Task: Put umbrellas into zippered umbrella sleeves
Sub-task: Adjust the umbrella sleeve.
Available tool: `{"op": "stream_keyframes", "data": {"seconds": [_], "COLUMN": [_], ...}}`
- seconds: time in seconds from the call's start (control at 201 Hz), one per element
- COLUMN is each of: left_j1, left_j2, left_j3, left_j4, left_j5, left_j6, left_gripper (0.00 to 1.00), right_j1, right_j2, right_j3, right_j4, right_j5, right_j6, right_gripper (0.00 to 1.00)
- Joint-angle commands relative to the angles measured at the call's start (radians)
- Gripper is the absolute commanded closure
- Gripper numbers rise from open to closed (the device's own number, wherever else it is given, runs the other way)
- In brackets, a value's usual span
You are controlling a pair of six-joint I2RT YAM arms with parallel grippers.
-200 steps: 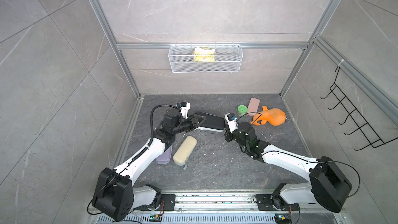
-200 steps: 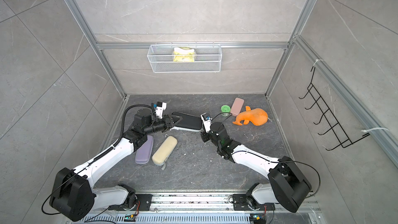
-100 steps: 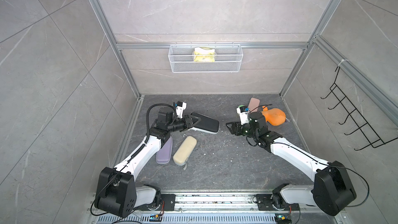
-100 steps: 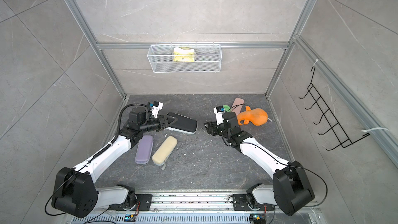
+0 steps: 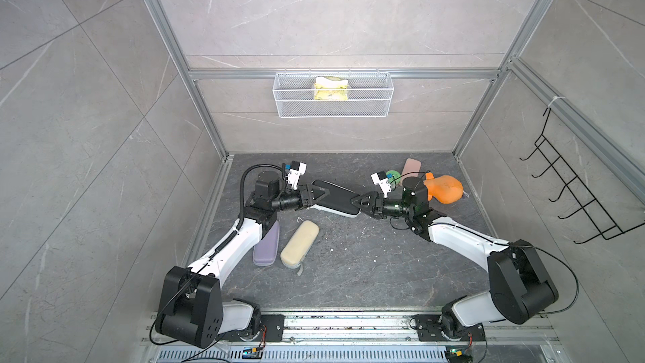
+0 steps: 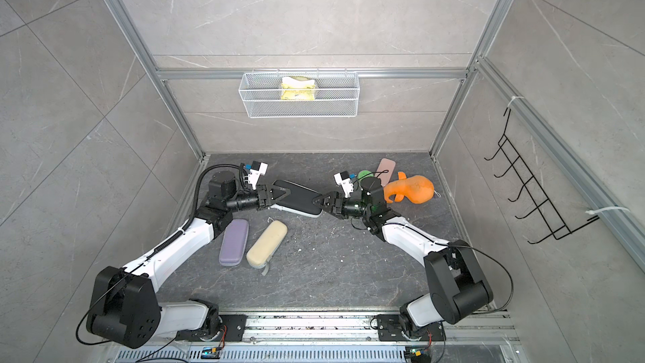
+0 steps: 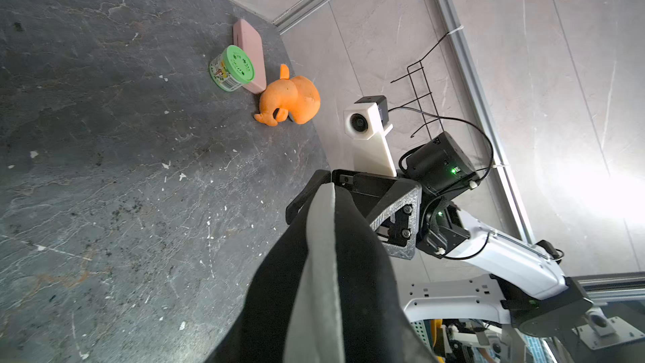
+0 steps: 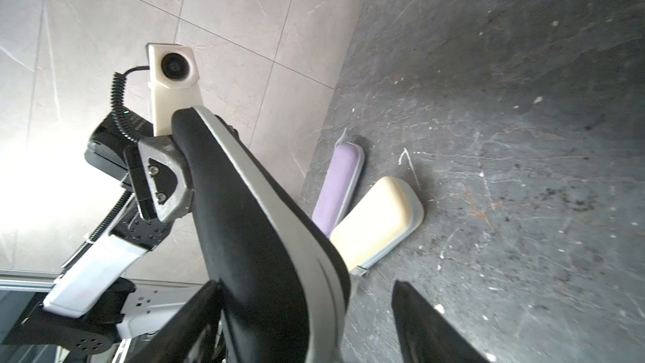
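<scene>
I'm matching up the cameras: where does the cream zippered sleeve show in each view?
In a top view: the cream sleeve lies left of centre, beside the lilac sleeve.
In a top view: the cream sleeve is in the same spot, again by the lilac sleeve.
Left wrist: not in it.
Right wrist: the cream sleeve shows beyond the black sleeve.
Shared landmark: the black sleeve, seen in all four views.

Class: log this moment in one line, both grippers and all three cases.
left gripper: shut on black oblong hard-shell case | right gripper: open around its other end | lilac case, cream case: on floor
</scene>
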Motion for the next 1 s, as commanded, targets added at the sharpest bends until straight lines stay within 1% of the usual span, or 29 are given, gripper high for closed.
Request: {"op": "stream_keyframes", "data": {"seconds": [0.0,0.06,0.11,0.194,0.294,0.408,0.413,0.448,0.548,0.612,0.687,0.752,0.812,0.891,0.996], "left_j1": [-0.001,0.000,-0.001,-0.001,-0.001,0.003,0.003,0.002,0.005,0.004,-0.028,-0.096,-0.179,-0.250,-0.290], "left_j2": [0.009,0.023,0.032,0.039,0.029,-0.024,-0.027,-0.053,-0.166,-0.232,-0.278,-0.287,-0.269,-0.228,-0.157], "left_j3": [0.044,0.057,0.067,0.074,0.062,0.005,0.000,-0.032,-0.157,-0.244,-0.316,-0.333,-0.336,-0.335,-0.330], "left_j4": [0.160,0.148,0.140,0.138,0.145,0.167,0.169,0.188,0.235,0.283,0.319,0.321,0.336,0.374,0.437], "left_j5": [0.137,0.139,0.125,0.068,-0.045,-0.218,-0.241,-0.303,-0.545,-0.686,-0.794,-0.861,-0.929,-0.976,-0.989], "left_j6": [-0.080,-0.085,-0.091,-0.108,-0.120,-0.148,-0.149,-0.162,-0.224,-0.296,-0.346,-0.334,-0.318,-0.311,-0.332], "left_gripper": [0.88,0.84,0.80,0.66,0.51,0.35,0.35,0.31,0.18,0.17,0.16,0.16,0.15,0.14,0.14], "right_j1": [-0.001,-0.001,0.001,0.001,0.001,0.001,0.000,0.001,0.001,0.003,0.015,0.049,0.092,0.146,0.211], "right_j2": [0.026,0.037,0.048,0.062,0.070,0.065,0.065,0.062,0.048,0.041,0.037,0.030,0.033,0.044,0.053], "right_j3": [-0.024,-0.032,-0.031,-0.030,-0.046,-0.075,-0.075,-0.087,-0.117,-0.139,-0.165,-0.178,-0.171,-0.161,-0.146], "right_j4": [0.205,0.287,0.324,0.340,0.383,0.427,0.430,0.445,0.488,0.524,0.555,0.562,0.560,0.573,0.584], "right_j5": [-0.070,-0.071,-0.069,-0.056,-0.015,0.056,0.059,0.082,0.163,0.244,0.341,0.449,0.521,0.598,0.667], "right_j6": [0.140,0.189,0.217,0.232,0.261,0.289,0.290,0.301,0.334,0.367,0.402,0.411,0.413,0.430,0.452], "right_gripper": [0.26,0.30,0.37,0.48,0.61,0.72,0.72,0.76,0.82,0.85,0.87,0.87,0.88,0.88,0.89]}}
